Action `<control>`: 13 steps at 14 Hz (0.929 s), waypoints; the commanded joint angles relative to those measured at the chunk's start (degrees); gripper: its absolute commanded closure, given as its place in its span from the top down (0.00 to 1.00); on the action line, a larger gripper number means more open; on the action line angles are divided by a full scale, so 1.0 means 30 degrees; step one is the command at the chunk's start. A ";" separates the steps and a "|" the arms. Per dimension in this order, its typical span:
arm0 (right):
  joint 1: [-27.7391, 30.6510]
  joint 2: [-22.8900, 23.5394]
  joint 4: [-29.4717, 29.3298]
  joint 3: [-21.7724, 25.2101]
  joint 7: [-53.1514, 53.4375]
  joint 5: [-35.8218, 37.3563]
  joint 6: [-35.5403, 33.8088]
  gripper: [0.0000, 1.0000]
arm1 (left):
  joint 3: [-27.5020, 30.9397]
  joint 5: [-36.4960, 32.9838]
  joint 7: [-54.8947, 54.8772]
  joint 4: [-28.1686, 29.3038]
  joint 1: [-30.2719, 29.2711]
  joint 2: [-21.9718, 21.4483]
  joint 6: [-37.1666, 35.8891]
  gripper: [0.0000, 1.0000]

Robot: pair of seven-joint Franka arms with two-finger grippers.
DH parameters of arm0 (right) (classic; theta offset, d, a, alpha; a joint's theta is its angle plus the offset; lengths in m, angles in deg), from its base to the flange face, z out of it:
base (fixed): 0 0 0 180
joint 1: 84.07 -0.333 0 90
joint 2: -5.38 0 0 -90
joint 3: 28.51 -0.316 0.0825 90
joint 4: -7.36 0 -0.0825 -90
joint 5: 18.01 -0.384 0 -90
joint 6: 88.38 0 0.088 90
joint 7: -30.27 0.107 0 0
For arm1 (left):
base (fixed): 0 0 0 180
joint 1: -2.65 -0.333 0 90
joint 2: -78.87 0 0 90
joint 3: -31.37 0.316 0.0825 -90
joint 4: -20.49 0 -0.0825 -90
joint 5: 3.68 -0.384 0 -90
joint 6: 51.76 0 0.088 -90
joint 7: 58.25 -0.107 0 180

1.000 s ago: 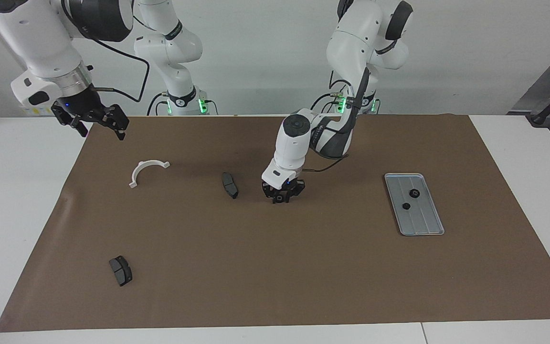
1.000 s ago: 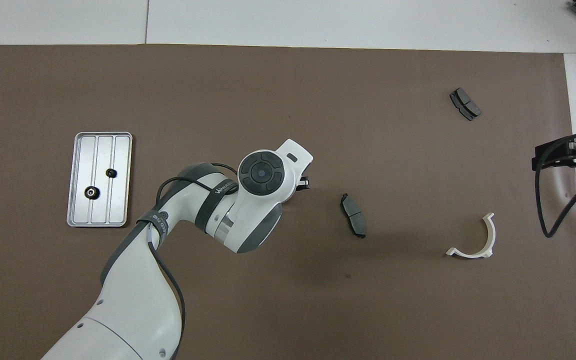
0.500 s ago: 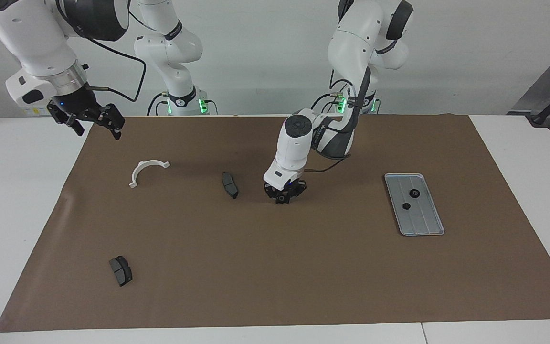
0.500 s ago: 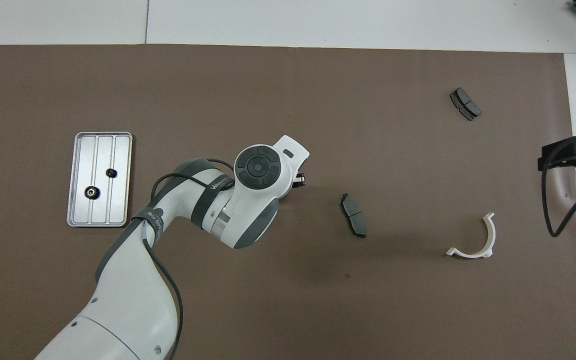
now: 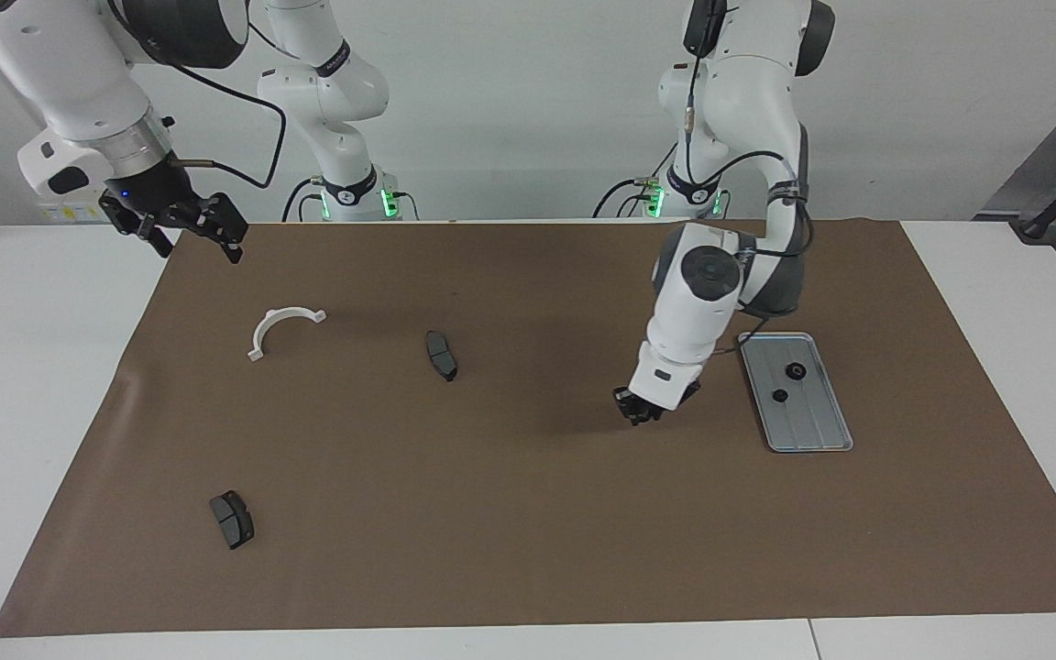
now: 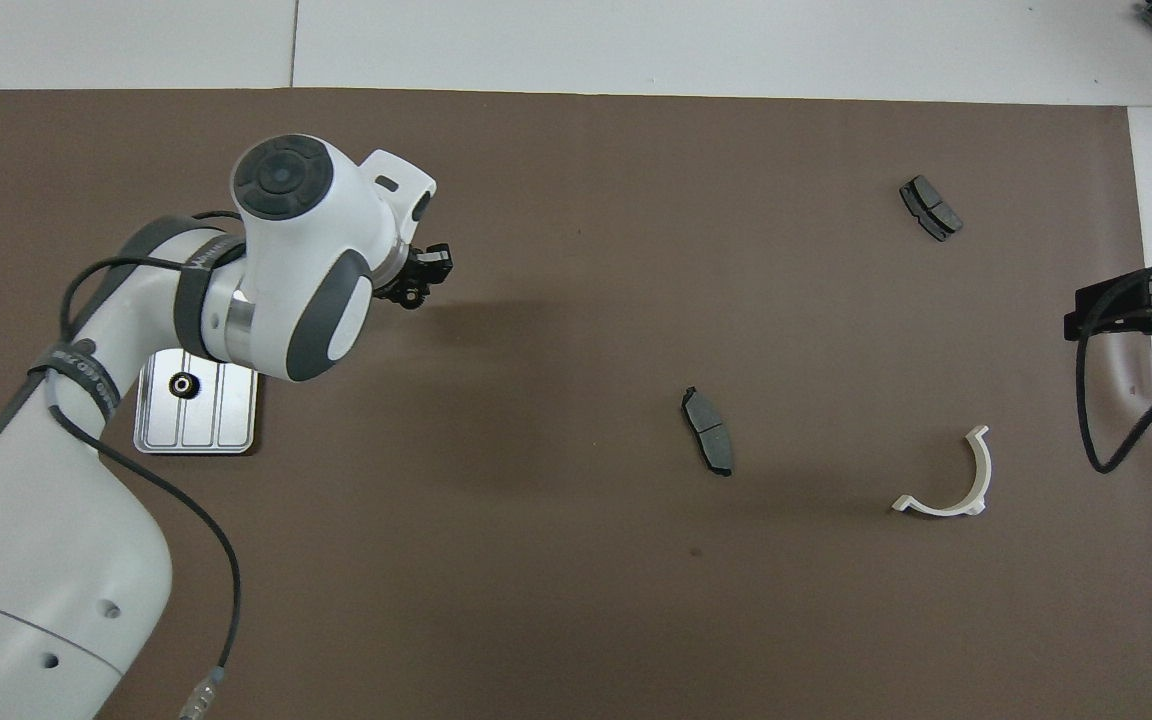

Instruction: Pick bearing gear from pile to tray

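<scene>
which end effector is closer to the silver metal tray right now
Left. The left end effector hangs over the mat beside the flat silver-grey metal tray; the right end effector waits at the right arm's end.

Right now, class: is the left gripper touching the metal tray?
Apart. The facing view shows the left gripper raised over brown mat, with a bare strip of mat between it and the metal tray.

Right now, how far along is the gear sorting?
Done: two gears lie in the tray. In hand: the left tool, raised over the mat beside the tray, looks shut on a third gear. The right tool waits open at its end. Left: set that gear in the tray; no loose gear shows on the mat, only two pads and a bracket.
</scene>
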 commanded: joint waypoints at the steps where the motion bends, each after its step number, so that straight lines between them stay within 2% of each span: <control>1: 0.0274 -0.0171 -0.0142 -0.0267 0.0406 -0.0598 -0.0440 1.00 | -0.0258 -0.0045 -0.2893 0.2062 -0.2685 -0.2089 -0.0719 0.00; 5: 0.0069 -0.0200 -0.0171 -0.0296 0.0347 -0.0335 -0.0470 1.00 | -0.0228 -0.0044 -0.8289 0.4378 -0.5530 -0.3323 -0.0458 0.00; 7: 0.0069 -0.0229 -0.0083 -0.0296 0.0347 -0.0335 -0.0470 1.00 | -0.0228 -0.0044 -0.9961 0.5405 -0.6761 -0.3500 0.1029 0.00; 9: 0.0069 -0.0346 0.0092 -0.0267 0.0463 -0.0393 -0.0470 1.00 | -0.0228 -0.0044 -1.0144 0.6168 -0.7496 -0.3531 0.2817 0.00; 13: 0.0069 -0.0434 0.0328 -0.0238 0.0348 -0.0510 -0.0382 1.00 | -0.0228 -0.0044 -1.0086 0.6814 -0.7587 -0.3326 0.4929 0.02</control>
